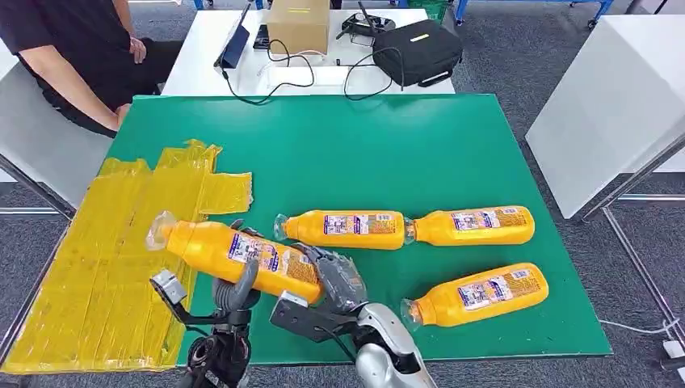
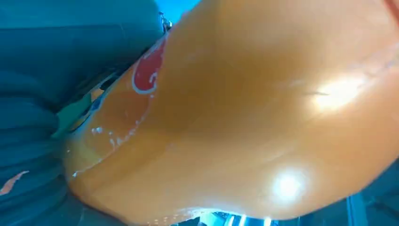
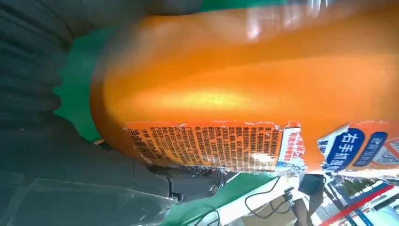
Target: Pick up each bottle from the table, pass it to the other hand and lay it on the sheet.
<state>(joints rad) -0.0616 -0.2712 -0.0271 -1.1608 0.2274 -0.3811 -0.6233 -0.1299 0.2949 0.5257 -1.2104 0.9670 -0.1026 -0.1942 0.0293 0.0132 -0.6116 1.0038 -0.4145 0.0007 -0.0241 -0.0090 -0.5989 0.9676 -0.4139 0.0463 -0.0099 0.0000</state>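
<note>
An orange bottle with a clear cap hangs tilted over the near edge of the green table, its cap end above the yellow sheet. My left hand wraps its fingers around the bottle's middle. My right hand grips the bottle's base end. The bottle lies against my left hand in the left wrist view. In the right wrist view the labelled bottle sits in my right hand. Three more orange bottles lie on the table: two in a row, one nearer.
A person sits at the back left, an arm close to the table's corner. Behind the green table a white table holds a cardboard box, a black bag and cables. Another white table stands at the right.
</note>
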